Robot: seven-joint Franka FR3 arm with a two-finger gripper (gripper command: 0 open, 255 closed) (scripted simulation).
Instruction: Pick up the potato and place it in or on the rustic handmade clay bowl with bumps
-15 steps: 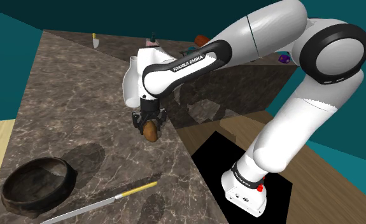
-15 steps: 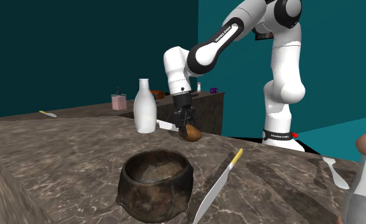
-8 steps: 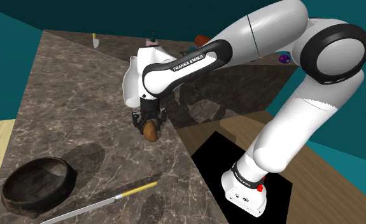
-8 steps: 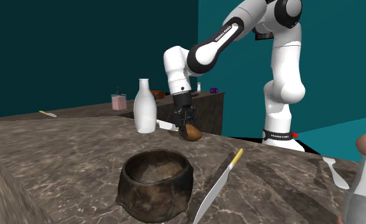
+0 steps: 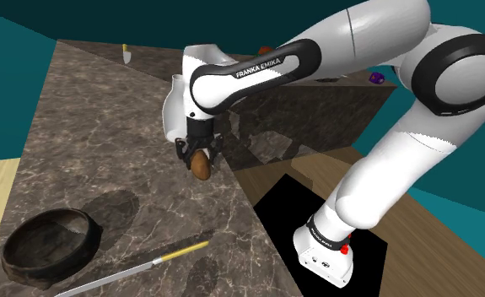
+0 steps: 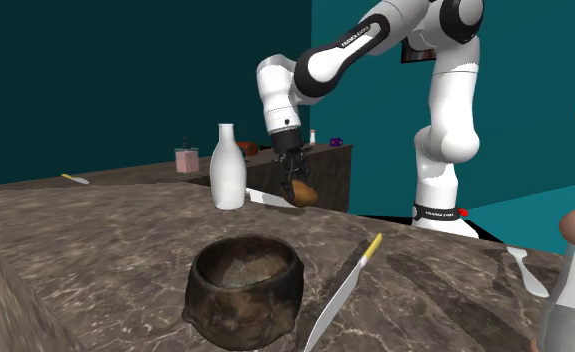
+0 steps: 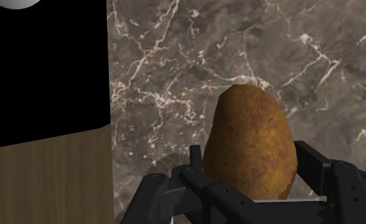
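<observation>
My black gripper is shut on a brown potato, which hangs just above the dark marble counter near its edge. From the second exterior view the potato sits between the fingers of the gripper, lifted off the stone. In the wrist view the potato stands upright, clasped by both black fingers. The dark, bumpy clay bowl rests on the counter at the shoulder view's lower left, well away from the gripper; the bowl is empty.
A long knife with a yellow handle lies beside the bowl. A white bottle stands behind the gripper, with a pink cup farther back. The counter edge drops to a wooden floor and my black stand.
The arm has lifted the potato a little higher off the counter. The grip has stayed the same and the bowl and knife have not moved.
</observation>
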